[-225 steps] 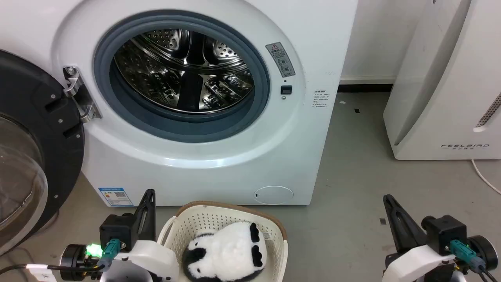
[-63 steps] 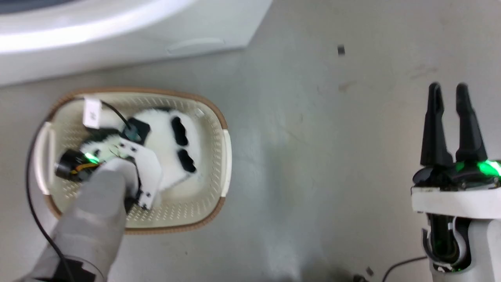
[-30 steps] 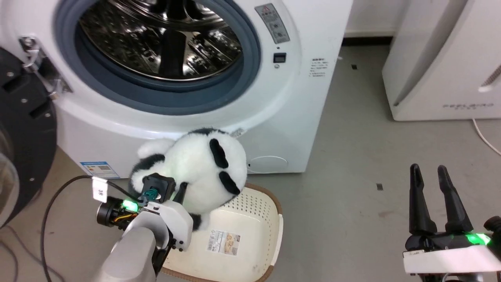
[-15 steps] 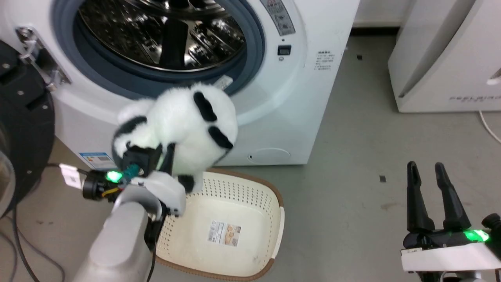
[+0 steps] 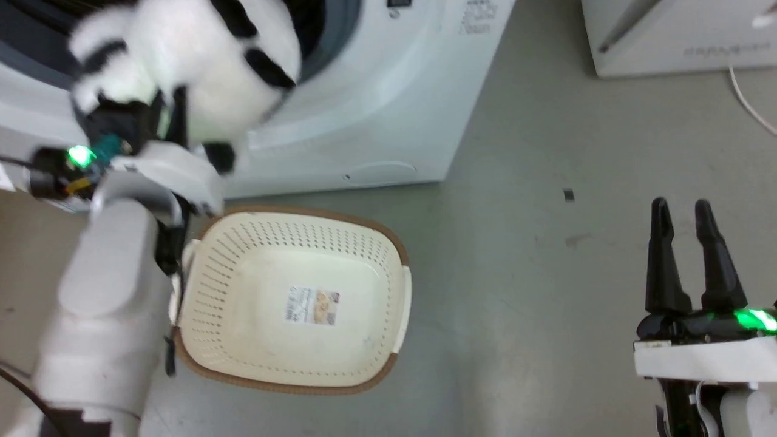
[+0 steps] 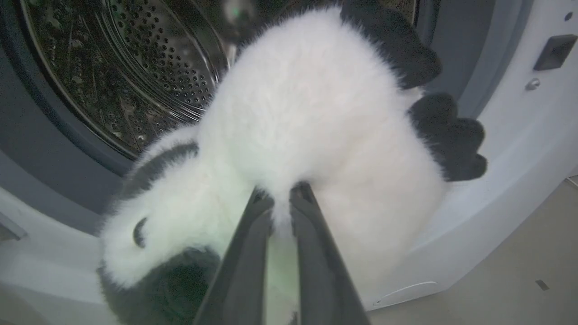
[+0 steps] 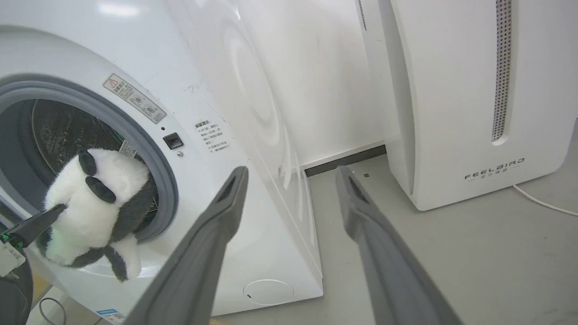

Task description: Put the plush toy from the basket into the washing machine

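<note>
Head view: sticker (image 5: 312, 305) lies in the basket (image 5: 243, 255).

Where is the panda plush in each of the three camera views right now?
Head view: plush toy at the top left, against the washing machine front.
Left wrist view: plush toy across the middle, pinched by the left tool.
Right wrist view: plush toy at the left, at the door opening's lower rim.
Shared landmark: the grey door seal just behind it.
</note>
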`<state>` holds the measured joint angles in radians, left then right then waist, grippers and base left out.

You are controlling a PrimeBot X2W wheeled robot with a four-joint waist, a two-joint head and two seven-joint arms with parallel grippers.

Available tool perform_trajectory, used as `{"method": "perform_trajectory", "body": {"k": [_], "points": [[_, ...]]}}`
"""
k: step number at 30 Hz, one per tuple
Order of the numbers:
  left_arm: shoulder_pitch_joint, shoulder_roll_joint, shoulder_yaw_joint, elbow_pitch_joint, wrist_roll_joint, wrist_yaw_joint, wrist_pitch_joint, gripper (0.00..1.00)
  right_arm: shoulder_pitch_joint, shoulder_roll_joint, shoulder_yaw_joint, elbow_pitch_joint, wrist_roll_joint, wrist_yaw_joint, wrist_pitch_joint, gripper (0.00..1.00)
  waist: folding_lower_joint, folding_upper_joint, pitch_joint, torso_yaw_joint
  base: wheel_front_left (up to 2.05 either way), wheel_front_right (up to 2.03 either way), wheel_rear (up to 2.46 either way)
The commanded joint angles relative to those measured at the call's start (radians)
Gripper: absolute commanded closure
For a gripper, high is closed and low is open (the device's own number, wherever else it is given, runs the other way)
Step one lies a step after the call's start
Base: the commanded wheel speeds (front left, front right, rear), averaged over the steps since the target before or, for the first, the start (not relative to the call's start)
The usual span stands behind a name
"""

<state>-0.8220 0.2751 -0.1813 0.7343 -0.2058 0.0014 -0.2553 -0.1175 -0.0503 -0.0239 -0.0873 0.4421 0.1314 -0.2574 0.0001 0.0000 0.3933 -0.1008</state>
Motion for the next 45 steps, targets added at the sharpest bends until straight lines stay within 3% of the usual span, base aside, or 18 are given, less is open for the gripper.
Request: {"method": "perform_trajectory", "body": {"k": [1,16,30,31,32,45], "points": [[-0.027,0.007,0.005,-0.003,0.007,0.007,-0.006,1.0,-0.017,0.0,-0.001,-0.006,0.004,-0.001,-0.004,0.0,-0.0001,0.0,0.052,-0.039,0.0,0.0,0.0],[-0.436,0.145,0.085,0.127,0.02,0.018,-0.006,1.0,-0.122,0.0,0.014,-0.025,0.067,-0.001,-0.004,0.0,-0.0001,0.0,0.27,-0.154,0.0,0.0,0.0],[-0.713,0.237,0.072,0.179,0.079,0.062,-0.006,1.0,-0.164,0.0,0.031,-0.033,0.112,-0.001,-0.004,0.0,-0.0001,0.0,0.396,-0.22,0.0,0.0,0.0],[-0.736,0.247,0.072,0.181,0.086,0.073,-0.006,0.79,-0.164,0.0,0.043,-0.033,0.116,-0.001,-0.004,0.0,-0.0001,0.0,0.402,-0.226,0.0,0.0,0.0],[-0.737,0.246,0.077,0.195,0.081,0.076,-0.006,0.0,-0.163,0.0,0.046,-0.031,0.116,-0.001,-0.004,0.0,-0.0001,0.0,0.401,-0.226,0.0,0.0,0.0],[-0.642,0.199,0.072,0.265,0.058,0.044,-0.006,0.0,-0.157,0.0,0.044,-0.017,0.091,-0.001,-0.004,0.0,-0.0001,0.0,0.344,-0.188,0.0,0.0,0.0]]}}
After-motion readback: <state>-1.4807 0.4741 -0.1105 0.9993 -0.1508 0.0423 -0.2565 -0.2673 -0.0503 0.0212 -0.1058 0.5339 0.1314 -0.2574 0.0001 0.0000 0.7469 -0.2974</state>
